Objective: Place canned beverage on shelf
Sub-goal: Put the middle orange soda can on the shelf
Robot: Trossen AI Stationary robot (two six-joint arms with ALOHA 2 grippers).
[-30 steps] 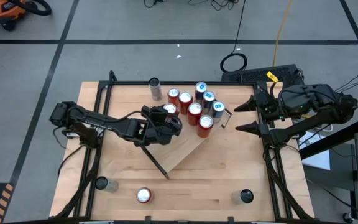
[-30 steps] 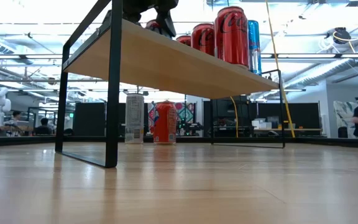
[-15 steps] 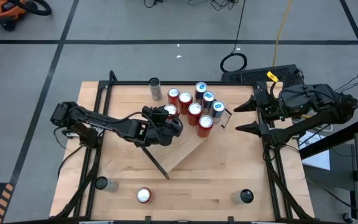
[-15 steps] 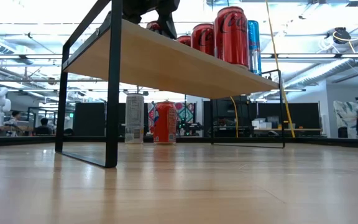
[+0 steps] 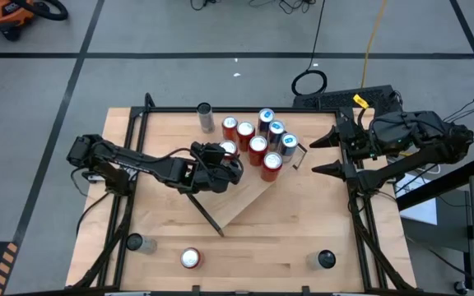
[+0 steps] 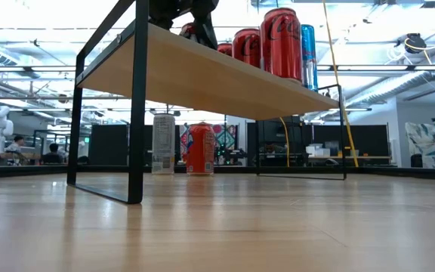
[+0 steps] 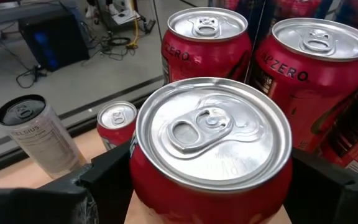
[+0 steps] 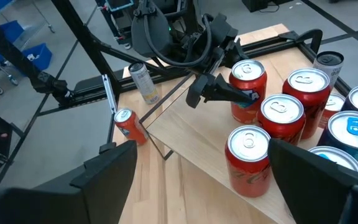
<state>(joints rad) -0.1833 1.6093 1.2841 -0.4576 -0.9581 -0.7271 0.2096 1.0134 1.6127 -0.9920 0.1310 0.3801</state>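
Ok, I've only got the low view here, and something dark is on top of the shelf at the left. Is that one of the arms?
Observer: Yes. It's the left gripper, set around a red can that stands on the shelf.
Operator: How many cans are up there? I can only make out a few.
Observer: Seven from above: four red and three blue, bunched at one end of the board.
Operator: And where's the other arm?
Observer: The right gripper is open and empty at the table's right edge, clear of the shelf.
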